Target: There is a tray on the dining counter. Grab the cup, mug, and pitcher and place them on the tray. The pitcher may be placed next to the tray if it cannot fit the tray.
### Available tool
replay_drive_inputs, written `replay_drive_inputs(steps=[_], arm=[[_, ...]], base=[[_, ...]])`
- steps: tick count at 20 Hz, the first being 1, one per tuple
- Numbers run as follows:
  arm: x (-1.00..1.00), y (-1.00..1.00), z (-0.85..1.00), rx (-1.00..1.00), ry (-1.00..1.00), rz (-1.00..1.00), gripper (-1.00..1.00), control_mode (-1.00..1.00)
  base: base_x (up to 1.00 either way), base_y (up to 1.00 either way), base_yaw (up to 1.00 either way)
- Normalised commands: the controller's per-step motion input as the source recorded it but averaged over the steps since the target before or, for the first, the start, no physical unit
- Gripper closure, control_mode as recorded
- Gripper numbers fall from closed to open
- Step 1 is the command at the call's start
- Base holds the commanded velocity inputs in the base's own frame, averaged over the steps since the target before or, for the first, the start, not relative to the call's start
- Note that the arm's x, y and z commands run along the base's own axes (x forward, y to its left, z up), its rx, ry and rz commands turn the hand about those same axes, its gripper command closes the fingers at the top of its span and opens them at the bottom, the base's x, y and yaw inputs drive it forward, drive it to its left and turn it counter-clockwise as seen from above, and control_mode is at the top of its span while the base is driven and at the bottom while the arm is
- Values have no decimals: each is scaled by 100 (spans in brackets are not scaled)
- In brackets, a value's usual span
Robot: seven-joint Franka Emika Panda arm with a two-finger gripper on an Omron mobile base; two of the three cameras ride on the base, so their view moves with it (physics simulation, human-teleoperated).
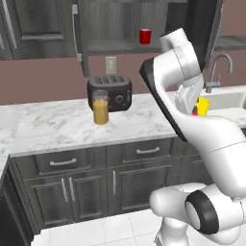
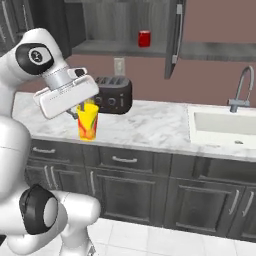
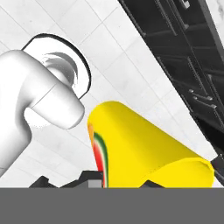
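Yellow fills the near part of your hand view: the cup (image 3: 144, 153) lies right at the tool (image 3: 124, 181), its red-and-green mark turned toward the robot's base, and beyond it you see pale floor tiles and the dark drawer fronts (image 3: 183, 74) running off at a slant. Your tool is pinching the cup near its rim; in the right base view the cup (image 2: 87, 122) hangs upright just below the hand, with the tool (image 2: 84, 106) at its top edge. You cannot tell from that view whether its foot touches the marble worktop (image 2: 145, 127) or hangs just above it. In the left base view your own forearm hides most of it, and you see a yellow corner of the cup (image 1: 203, 105) beside the wrist.

Beyond the tool, on the same worktop (image 1: 48, 127), the pitcher (image 1: 100, 107) stands upright, amber for most of its height with a clear band at the rim. It stands just in front of the black toaster (image 1: 113, 91), which sits against the wall under a socket (image 1: 111, 64).

Above and behind the tool, the red mug (image 2: 144, 38) stands on the open shelf (image 2: 117, 47) between the dark cabinets; you also see it in the left base view (image 1: 145, 36). On the far side from the pitcher, the sink (image 2: 225, 127) and its curved tap (image 2: 242, 90) are set into the worktop.
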Motion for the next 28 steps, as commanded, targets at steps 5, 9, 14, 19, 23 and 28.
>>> replay_drive_inputs(steps=[5, 9, 14, 19, 23, 28], arm=[[0, 0, 0, 0, 0, 0, 100, 100], [0, 0, 0, 0, 0, 0, 100, 100], [0, 0, 0, 0, 0, 0, 100, 100], [0, 0, 0, 0, 0, 0, 100, 100], [0, 0, 0, 0, 0, 0, 100, 100], [0, 0, 0, 0, 0, 0, 100, 100]], base=[[-36, 0, -53], [-20, 0, -75], [-14, 0, -80], [-11, 0, -79], [-12, -1, -77], [-13, 0, -75]])
